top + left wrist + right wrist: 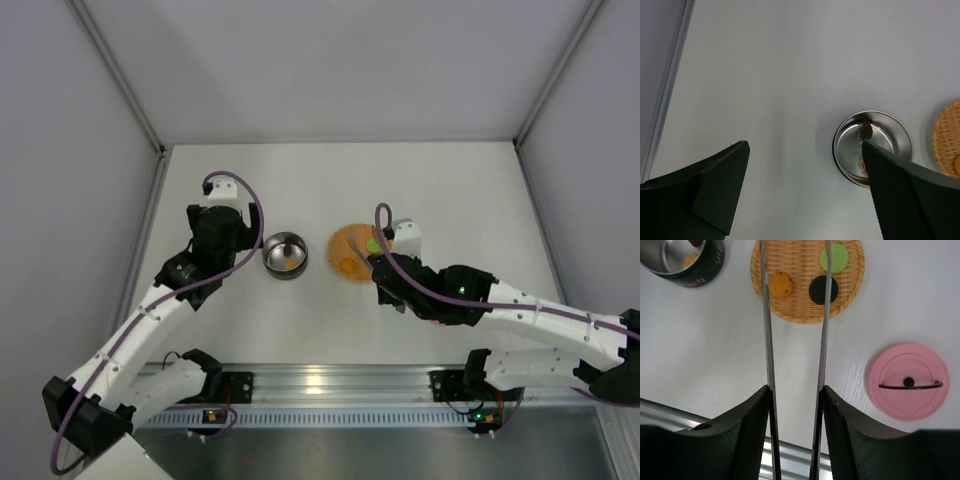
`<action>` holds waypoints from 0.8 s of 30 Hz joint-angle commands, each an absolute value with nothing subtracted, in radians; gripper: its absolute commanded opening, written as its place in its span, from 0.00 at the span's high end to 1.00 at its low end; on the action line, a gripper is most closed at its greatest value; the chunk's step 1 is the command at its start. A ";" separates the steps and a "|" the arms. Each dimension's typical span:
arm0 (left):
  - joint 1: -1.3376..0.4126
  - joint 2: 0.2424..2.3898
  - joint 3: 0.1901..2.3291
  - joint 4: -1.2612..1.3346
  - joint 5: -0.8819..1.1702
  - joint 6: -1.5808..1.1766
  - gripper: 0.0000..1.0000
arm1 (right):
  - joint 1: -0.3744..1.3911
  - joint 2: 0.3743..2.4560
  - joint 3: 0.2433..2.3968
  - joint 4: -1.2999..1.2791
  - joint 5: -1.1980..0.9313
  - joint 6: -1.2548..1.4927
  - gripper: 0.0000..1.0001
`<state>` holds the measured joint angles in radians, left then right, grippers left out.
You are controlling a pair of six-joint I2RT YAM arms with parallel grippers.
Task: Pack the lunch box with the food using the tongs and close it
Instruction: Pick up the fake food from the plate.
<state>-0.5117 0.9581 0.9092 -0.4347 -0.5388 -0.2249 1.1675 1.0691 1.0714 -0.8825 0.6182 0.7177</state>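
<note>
The lunch box, a steel bowl (285, 255), stands right of my open left gripper (228, 240), whose fingers hold nothing. In the left wrist view the bowl (890, 131) holds a dark brown ridged piece (865, 131) and an orange one (862, 162), and the left gripper (804, 145) hangs over bare table. My right gripper (796, 390) is shut on the tongs (768, 340), whose arms reach over the woven disc (800, 310). An orange piece (781, 285), a black piece (817, 290) and a green piece (837, 258) lie on it. The pink lid (905, 365) lies flat, handle up.
The orange woven disc (343, 243) sits right of the bowl at mid-table. Grey walls close the table at the left, back and right. A metal rail (330, 385) runs along the near edge between the arm bases. The right arm covers the lid in the top view.
</note>
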 commanded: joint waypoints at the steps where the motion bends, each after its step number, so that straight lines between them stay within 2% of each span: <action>1: -0.514 0.943 0.948 -0.434 -0.532 -0.219 0.01 | 1.157 1.051 1.040 -0.927 0.653 0.772 0.56; 24: -0.514 0.945 0.948 -0.434 -0.532 -0.218 0.01 | 1.158 1.166 0.959 -0.919 0.658 0.798 0.55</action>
